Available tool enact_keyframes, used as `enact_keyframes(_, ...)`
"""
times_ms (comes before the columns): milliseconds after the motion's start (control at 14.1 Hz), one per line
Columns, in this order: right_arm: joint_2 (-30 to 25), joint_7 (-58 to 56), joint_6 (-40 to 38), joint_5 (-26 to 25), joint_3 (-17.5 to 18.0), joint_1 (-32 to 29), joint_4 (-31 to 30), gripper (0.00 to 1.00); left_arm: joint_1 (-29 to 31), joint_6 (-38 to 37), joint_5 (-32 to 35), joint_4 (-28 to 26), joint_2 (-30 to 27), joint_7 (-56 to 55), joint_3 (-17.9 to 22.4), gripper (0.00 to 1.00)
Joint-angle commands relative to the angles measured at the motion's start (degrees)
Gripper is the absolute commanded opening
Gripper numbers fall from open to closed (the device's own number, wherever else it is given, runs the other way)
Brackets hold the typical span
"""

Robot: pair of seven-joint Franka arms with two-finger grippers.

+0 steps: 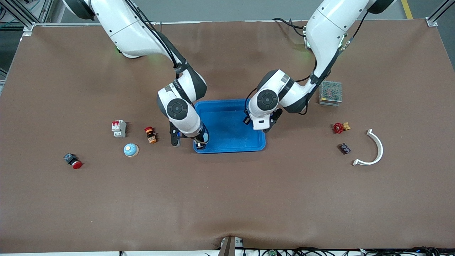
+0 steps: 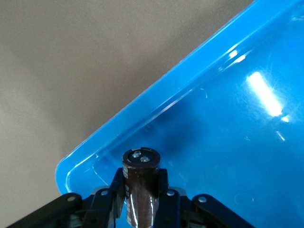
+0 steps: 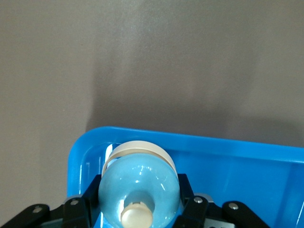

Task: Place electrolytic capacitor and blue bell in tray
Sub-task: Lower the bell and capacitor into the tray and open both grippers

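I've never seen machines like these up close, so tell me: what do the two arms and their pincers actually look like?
Both arms are glossy white, rounded shells with dark grey bands and round dark caps at the joints. Black cables run along the outside of each. A small green light glows on each near its base. The left gripper and right gripper are black, with flat linked metal fingers fastened by silver screws.

table: brown cloth cover | frame posts: aluminium, at corners | floor: grey
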Motion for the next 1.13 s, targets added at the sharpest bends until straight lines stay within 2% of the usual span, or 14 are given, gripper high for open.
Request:
enact_keyframes(0, 2.8, 2.1, -0.7, -1.2, 0.1, 0.4, 3.9, 0.00, -0.7, -0.4, 1.3, 1.6, 1.3, -1.8, 0.5, 0.25)
enact_keyframes(71, 3.3, 2.6, -0.7, -1.2, 0.1, 0.6, 4.4, 0.00, -0.7, -0.4, 1.4, 1.7, 1.3, -1.8, 0.5, 0.41)
enact_keyframes(212, 3.4, 2.9, -1.0, -1.2, 0.1, 1.1, 4.9, 0.00, -0.7, -0.4, 1.4, 1.9, 1.3, -1.8, 0.5, 0.82)
enact_keyframes(283, 3.4, 3.0, -1.0, -1.2, 0.1, 1.4, 5.0, 0.00, -0.7, -0.4, 1.4, 2.0, 1.1, -1.9, 0.5, 0.97)
enact_keyframes(354, 3.4, 3.1, -1.1, -1.2, 0.1, 1.8, 5.1, 0.00, -0.7, -0.4, 1.4, 2.4, 0.9, -2.3, 0.5, 1.00)
enact_keyframes(636, 3.4, 3.6, -1.2, -1.2, 0.1, 2.2, 5.5, 0.00, -0.6, -1.3, 1.4, 3.7, -0.3, -2.5, 0.5, 1.00)
enact_keyframes(919, 4.5, 3.6, -0.8, -2.5, 0.1, 2.3, 5.5, 0.00, 0.7, -5.1, 1.4, 4.0, -4.1, -2.5, 0.7, 1.00)
enact_keyframes(1061, 5.1, 3.6, -0.5, -2.9, 0.1, 2.3, 5.4, 0.00, 1.0, -7.3, 2.3, 3.8, -6.1, -2.5, 2.3, 1.00)
